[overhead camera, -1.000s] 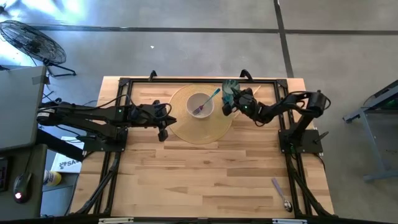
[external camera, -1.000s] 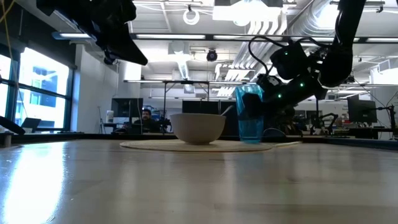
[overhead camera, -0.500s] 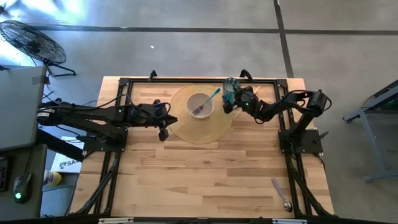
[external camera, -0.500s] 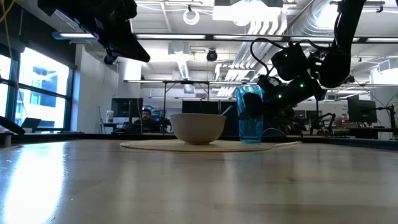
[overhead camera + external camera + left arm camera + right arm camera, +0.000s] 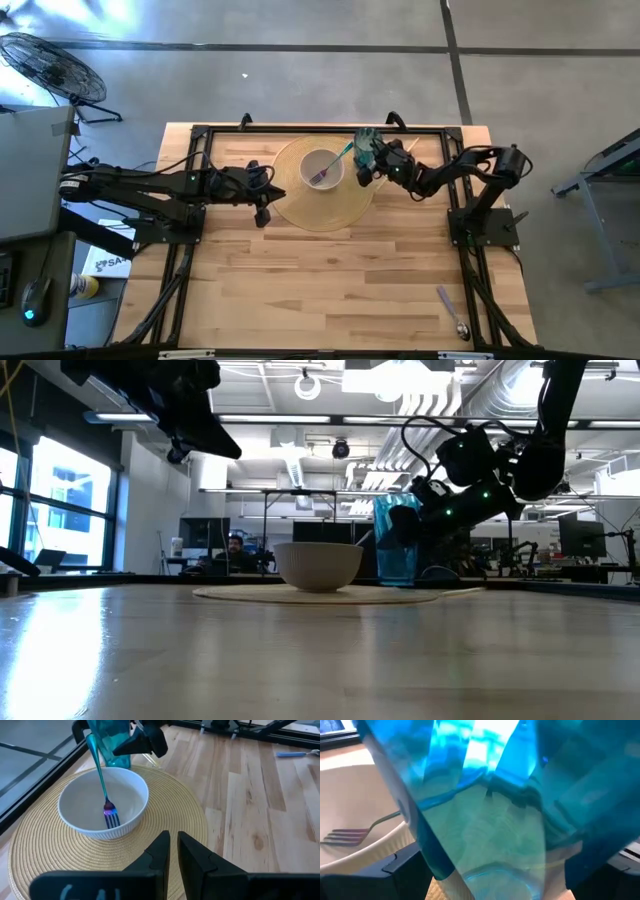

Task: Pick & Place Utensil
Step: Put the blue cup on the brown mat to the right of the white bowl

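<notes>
The right claw (image 5: pixel 368 160) is clenched on a blue cup (image 5: pixel 365 146), which stands at the far right edge of the round woven mat (image 5: pixel 325 212), just beside the white bowl (image 5: pixel 322 169). In the low view the cup (image 5: pixel 397 540) leans slightly toward the bowl (image 5: pixel 318 565); whether its base touches the mat cannot be told. A teal fork (image 5: pixel 332 164) rests in the bowl, tines down on the bottom, handle leaning over the rim toward the cup. The left claw (image 5: pixel 262 210) hovers at the mat's left edge, its fingers (image 5: pixel 157 852) close together with a narrow gap, grasping nothing.

The mat sits against the far side of the worktop (image 5: pixel 330 290), inside a black frame that borders it. The near half of the wooden worktop is open planking, with a single spoon (image 5: pixel 452 312) lying near the right front corner, well apart from the mat.

Beyond the worktop lies grey concrete floor, with a fan (image 5: pixel 52 68) at the far left. The low view shows an office-like room with ceiling ducts, windows and a person (image 5: pixel 234 546) seated far behind.
</notes>
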You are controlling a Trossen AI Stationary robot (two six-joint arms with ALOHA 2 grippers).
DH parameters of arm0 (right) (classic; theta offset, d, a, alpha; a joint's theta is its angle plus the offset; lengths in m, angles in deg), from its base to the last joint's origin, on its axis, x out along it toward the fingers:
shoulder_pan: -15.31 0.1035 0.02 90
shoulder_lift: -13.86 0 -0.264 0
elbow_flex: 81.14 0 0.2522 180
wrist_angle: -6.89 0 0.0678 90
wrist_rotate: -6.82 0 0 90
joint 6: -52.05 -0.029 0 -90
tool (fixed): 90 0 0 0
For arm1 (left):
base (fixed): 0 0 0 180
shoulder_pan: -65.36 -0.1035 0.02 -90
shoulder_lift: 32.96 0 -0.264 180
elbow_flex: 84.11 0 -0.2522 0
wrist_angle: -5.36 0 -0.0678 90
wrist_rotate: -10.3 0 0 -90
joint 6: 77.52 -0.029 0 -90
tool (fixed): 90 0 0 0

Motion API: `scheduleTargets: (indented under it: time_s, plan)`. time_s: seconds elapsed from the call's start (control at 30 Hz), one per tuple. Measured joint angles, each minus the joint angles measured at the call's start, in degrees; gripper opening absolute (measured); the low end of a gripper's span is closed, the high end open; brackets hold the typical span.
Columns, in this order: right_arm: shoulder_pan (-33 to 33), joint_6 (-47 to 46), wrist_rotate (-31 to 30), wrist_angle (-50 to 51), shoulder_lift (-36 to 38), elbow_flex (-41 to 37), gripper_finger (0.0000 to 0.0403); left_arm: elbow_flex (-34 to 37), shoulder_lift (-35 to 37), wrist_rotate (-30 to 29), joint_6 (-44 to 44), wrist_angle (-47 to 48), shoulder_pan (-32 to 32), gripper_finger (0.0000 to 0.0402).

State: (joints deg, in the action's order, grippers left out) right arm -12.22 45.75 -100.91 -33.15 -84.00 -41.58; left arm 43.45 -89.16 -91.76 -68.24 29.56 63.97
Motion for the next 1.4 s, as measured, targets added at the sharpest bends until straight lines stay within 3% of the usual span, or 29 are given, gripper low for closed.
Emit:
scheduleTargets:
  time_s: [0.17,0.4,1.13,1.4]
  plan:
    - [-0.1,0.34,-0.6,0.98,0.0,0.0,0.0359,0.0,0.0,0.79,0.0,0.0,0.0,0.0032]
    - [-0.02,1.84,3.32,0.38,0.0,0.0,0.0359,0.0,0.0,0.78,-0.02,-0.02,0.0,0.0032]
    - [-0.04,2.42,2.46,1.07,0.0,0.0,0.0361,0.0,0.0,0.71,-0.04,-0.02,0.0,0.0032]
    - [-0.04,2.73,2.93,1.36,-0.02,0.0,0.0385,0.0,0.0,0.71,-0.04,-0.02,-0.01,0.0032]
